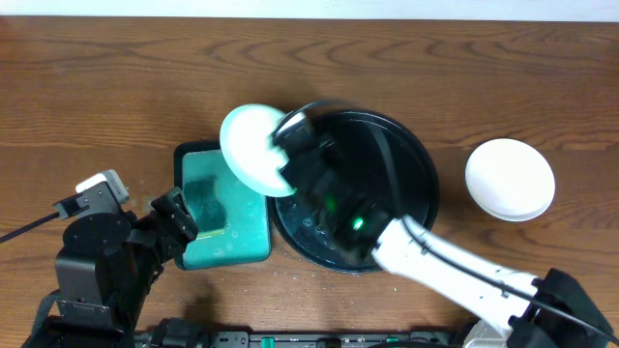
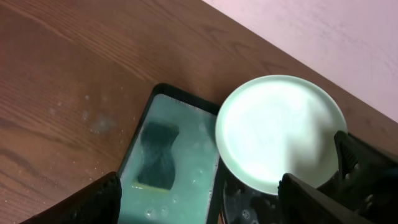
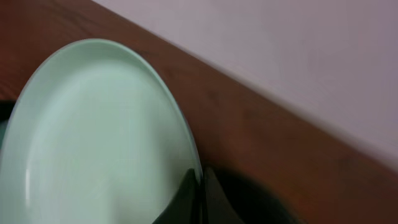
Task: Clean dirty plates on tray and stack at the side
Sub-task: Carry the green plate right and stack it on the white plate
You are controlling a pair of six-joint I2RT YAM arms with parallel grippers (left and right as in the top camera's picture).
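No legible text or markings anywhere.

A: What is hidden overhead?
B: The right arm covers much of the black tray toward 6 o'clock, and the right claw is motion-blurred where it meets the mint plate.

A: And at the wrists?
B: The right wrist view cuts the plate off at 6 and 9 o'clock. The left claw is cropped at the lower edge.

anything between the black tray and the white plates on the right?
Nothing. Overhead shows bare wood between the black tray and the white plates on the right. The right arm crosses nearer the camera, below that gap.
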